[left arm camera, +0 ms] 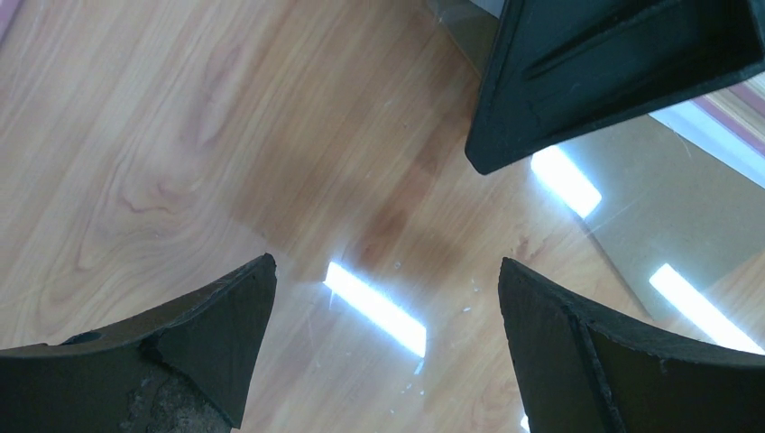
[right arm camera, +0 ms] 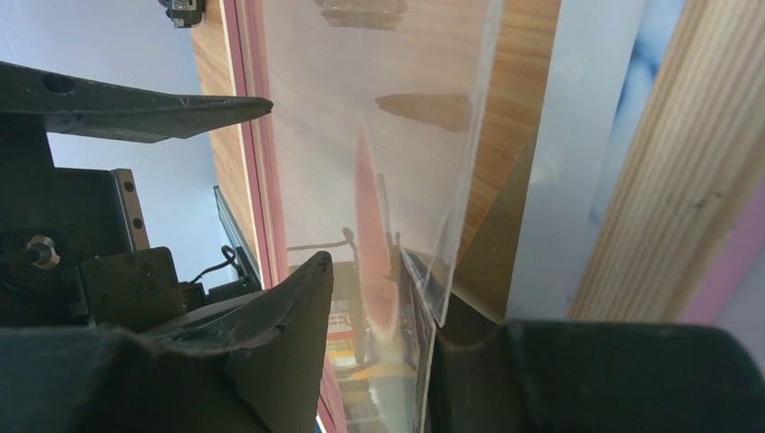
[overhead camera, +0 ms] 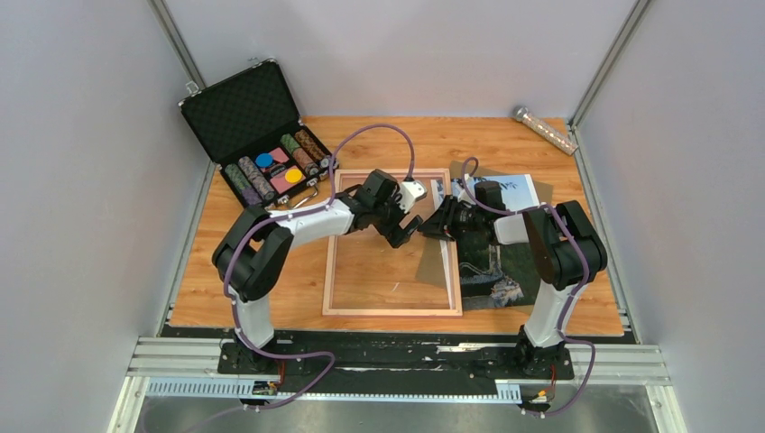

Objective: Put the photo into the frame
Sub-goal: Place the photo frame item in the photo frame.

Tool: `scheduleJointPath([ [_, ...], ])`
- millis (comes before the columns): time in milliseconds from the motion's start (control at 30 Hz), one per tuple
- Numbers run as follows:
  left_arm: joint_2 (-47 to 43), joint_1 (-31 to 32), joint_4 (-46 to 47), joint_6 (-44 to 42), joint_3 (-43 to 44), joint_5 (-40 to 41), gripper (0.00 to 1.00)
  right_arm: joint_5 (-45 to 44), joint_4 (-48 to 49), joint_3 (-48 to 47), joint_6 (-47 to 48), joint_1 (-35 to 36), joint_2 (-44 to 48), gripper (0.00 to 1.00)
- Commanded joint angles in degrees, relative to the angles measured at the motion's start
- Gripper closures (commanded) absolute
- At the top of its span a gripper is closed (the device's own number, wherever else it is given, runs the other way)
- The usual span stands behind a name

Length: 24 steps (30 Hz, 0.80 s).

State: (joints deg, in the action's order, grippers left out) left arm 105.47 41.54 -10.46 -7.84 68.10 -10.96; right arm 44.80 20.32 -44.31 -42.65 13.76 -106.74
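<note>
The frame (overhead camera: pixel 392 311) lies flat at the table's centre, its clear pane (overhead camera: pixel 379 262) showing the wood beneath. The photo (overhead camera: pixel 505 275) lies to its right, its left edge at the frame's right rail, partly hidden by my right arm. My left gripper (overhead camera: pixel 408 230) hovers open over the pane (left arm camera: pixel 180 135), with nothing between its fingers (left arm camera: pixel 388 266). My right gripper (overhead camera: pixel 433 224) faces it at the right rail. Its jaws (right arm camera: pixel 383 289) stand partly apart around a clear sheet edge (right arm camera: pixel 469 135), which rests against one finger (right arm camera: pixel 559 379). The right rail (right arm camera: pixel 686 180) passes close by.
An open black foam-lined case (overhead camera: pixel 244 108) holding poker chips stands at the back left. A silvery tube (overhead camera: pixel 544 129) lies at the back right. Grey walls close in on both sides. The right gripper's black finger (left arm camera: pixel 613 72) shows close above the left fingertips.
</note>
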Motion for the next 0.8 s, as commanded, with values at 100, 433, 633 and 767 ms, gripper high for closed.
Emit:
scheduleJointPath([
  [100, 2.32, 0.64, 2.53, -0.92, 3.97, 0.94, 0.00, -1.55, 0.16, -1.30, 2.14, 0.21, 0.32, 0.66],
  [433, 4.28, 0.65, 2.43, -0.35, 4.35, 0.76, 0.00, -1.47, -0.01, -1.39, 2.22, 0.16, 0.33, 0.66],
  [633, 5.01, 0.65, 2.40, -0.11, 4.13, 0.64, 0.00, -1.68, -0.91, -1.71, 2.68, 0.21, 0.96, 0.63],
  [767, 5.30, 0.65, 2.43, 0.15, 3.92, 0.63, 0.00, -1.89, -1.22, -1.74, 2.99, 0.14, 1.43, 0.61],
])
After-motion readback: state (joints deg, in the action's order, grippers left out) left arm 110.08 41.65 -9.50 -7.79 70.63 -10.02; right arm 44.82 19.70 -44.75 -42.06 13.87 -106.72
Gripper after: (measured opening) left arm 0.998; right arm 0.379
